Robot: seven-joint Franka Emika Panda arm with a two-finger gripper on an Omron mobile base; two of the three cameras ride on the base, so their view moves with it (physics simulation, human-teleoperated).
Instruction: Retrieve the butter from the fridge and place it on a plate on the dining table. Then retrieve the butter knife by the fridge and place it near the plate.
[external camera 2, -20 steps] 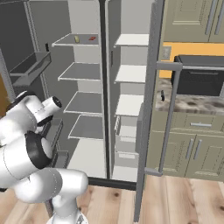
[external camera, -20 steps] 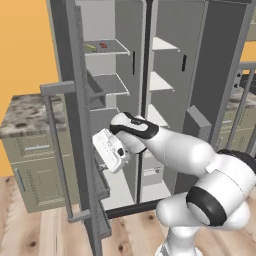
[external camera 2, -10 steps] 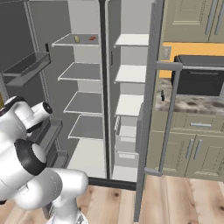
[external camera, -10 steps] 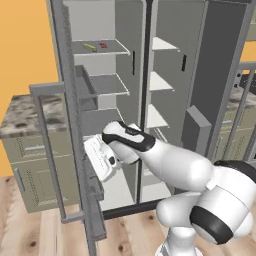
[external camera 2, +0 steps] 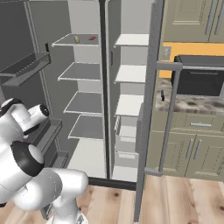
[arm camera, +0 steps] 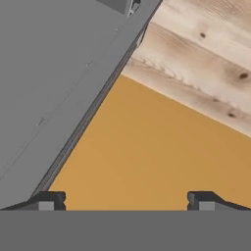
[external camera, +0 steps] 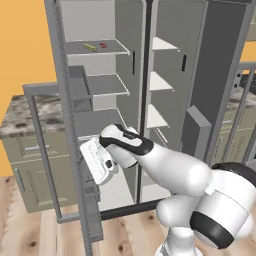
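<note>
Standing with both doors swung wide: the fridge (external camera: pixel 165 75), its white shelves exposed. Lying on the top shelf (external camera: pixel 97 48) of the left compartment: the butter (external camera: pixel 89 47), a small yellowish stick, with a small red item (external camera: pixel 103 45) just beside it to the right. Showing again in the right base view on that same top shelf: the butter (external camera 2: pixel 77 39) and the red item (external camera 2: pixel 92 38).

Hanging well below the butter, at the level of the lower shelves and against the inner edge of the left door (external camera: pixel 70 150): the white hand, facing down and to the left, away from the shelves. Gaping wide with nothing between its dark fingertips (arm camera: pixel 49 201): the gripper (arm camera: pixel 125 201), seen in the hand view pointing at a grey door panel (arm camera: pixel 54 88), an orange wall (arm camera: pixel 147 157) and a strip of wooden floor (arm camera: pixel 206 59). Butter lying high above and behind the gripper, well apart from it.

Flanking the fridge: a marble-topped counter (external camera: pixel 30 117) over sage-green cabinets on the left, and a black microwave (external camera 2: pixel 199 76) over another marble counter (external camera 2: pixel 192 103) on the right.

Carrying no readable writing, brand or label: any surface here.
</note>
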